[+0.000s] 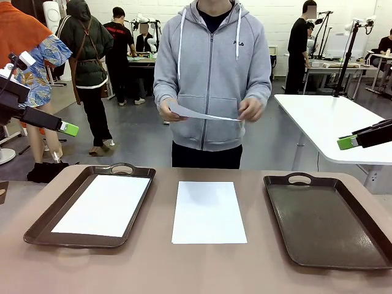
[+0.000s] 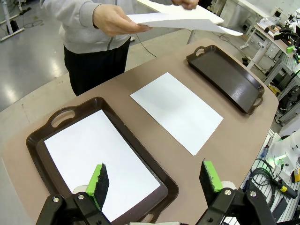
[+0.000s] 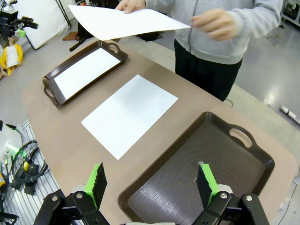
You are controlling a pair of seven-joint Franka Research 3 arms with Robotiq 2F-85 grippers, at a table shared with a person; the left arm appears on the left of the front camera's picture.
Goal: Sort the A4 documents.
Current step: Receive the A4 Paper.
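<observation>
Brown tabletop: thin white A4 paper sheet lies flat between dark brown handled trays, left gripper and right gripper both spread, empty; pinching it flat could crumple it.

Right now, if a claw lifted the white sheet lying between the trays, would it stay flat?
Probably not: the person's held sheet visibly curves, so the middle sheet looks thin and floppy. It lies flush on the table, so pushing would likely slide or buckle it.
</observation>
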